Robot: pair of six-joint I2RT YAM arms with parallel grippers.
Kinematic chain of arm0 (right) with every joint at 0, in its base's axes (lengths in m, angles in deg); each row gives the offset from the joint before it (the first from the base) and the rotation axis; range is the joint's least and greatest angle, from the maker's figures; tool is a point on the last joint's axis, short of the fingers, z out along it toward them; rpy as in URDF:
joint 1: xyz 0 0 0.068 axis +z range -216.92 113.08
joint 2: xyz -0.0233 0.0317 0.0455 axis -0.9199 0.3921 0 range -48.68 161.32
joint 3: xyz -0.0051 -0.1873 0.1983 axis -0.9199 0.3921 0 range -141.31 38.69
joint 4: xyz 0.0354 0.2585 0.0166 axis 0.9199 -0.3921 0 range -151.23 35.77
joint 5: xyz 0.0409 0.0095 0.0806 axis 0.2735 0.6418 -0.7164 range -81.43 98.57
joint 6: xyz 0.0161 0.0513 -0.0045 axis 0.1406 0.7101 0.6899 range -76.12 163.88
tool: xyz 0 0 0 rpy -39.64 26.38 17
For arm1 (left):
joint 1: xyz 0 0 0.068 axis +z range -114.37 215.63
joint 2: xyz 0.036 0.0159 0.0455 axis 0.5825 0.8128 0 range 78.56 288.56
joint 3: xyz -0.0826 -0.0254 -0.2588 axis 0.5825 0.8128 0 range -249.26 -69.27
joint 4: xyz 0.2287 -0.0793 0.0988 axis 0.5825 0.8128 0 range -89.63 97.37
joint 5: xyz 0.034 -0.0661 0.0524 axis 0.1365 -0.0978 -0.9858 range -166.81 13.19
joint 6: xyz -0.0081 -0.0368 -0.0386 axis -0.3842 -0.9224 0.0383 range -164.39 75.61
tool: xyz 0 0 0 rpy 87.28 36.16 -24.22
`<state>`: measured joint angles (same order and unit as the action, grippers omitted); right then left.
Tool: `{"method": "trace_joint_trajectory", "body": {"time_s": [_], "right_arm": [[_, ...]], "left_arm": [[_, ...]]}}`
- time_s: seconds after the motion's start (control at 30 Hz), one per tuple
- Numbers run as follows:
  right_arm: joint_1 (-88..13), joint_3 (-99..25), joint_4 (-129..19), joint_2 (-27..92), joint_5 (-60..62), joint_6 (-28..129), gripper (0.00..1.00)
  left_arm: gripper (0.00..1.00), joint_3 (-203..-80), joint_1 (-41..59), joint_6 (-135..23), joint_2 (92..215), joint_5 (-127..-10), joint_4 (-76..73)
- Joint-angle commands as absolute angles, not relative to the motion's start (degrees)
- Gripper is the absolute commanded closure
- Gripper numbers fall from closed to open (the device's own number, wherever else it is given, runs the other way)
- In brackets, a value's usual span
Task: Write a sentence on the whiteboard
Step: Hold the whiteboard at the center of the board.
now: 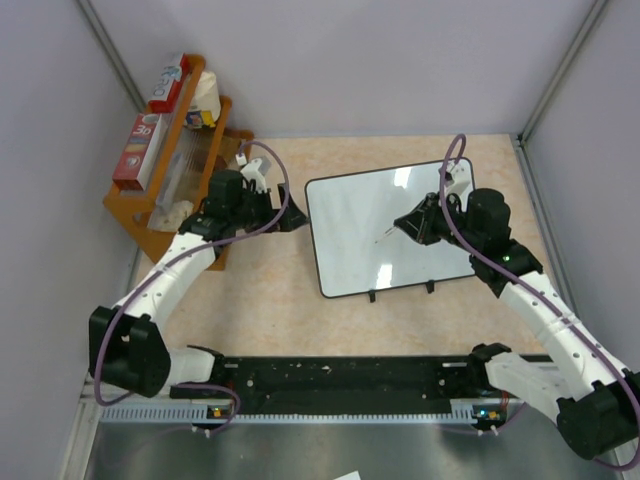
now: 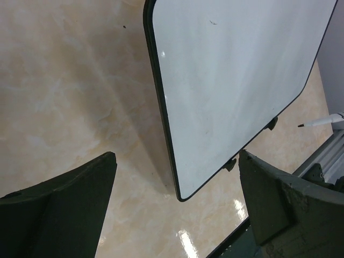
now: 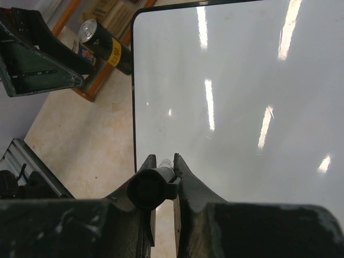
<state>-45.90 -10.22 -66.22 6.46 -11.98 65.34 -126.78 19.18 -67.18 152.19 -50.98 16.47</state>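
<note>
The whiteboard (image 1: 385, 230) (image 2: 231, 80) (image 3: 242, 97) stands tilted on two small black feet in the middle of the table, its glossy face showing only light reflections. No sentence shows on it. My right gripper (image 1: 407, 224) (image 3: 163, 158) is shut on a marker (image 1: 392, 232) (image 3: 152, 185) (image 2: 322, 122), held over the board's right half with its tip pointing at the surface. My left gripper (image 1: 293, 218) (image 2: 176, 157) stands open just off the board's left edge, nothing between its fingers (image 2: 70, 193).
An orange wooden rack (image 1: 175, 170) with boxes stands at the far left, beside the left arm. A black can (image 3: 105, 45) stands at its foot. A black rail (image 1: 340, 375) runs along the near edge. Grey walls close in three sides.
</note>
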Motion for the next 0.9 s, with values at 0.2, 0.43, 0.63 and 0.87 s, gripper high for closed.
{"method": "trace_joint_trajectory", "body": {"time_s": [0.2, 0.43, 0.63, 0.87], "right_arm": [[-45.29, -11.14, -64.69, 4.15, -11.38, 63.84, 1.0], [-45.29, -11.06, -64.86, 3.88, -11.12, 63.66, 1.0], [-45.29, -11.14, -65.12, 3.44, -10.76, 63.48, 1.0], [-45.29, -11.58, -65.74, 3.0, -10.41, 63.04, 1.0]], "left_arm": [[0.01, -132.99, 21.82, -65.75, 160.03, -47.73, 10.93], [0.01, -132.46, 26.31, -66.72, 168.56, -29.91, -4.34], [0.04, -136.84, 26.31, -67.6, 177.69, -23.82, -11.83], [0.06, -139.22, 26.22, -70.58, 182.28, -18.89, -18.86]]}}
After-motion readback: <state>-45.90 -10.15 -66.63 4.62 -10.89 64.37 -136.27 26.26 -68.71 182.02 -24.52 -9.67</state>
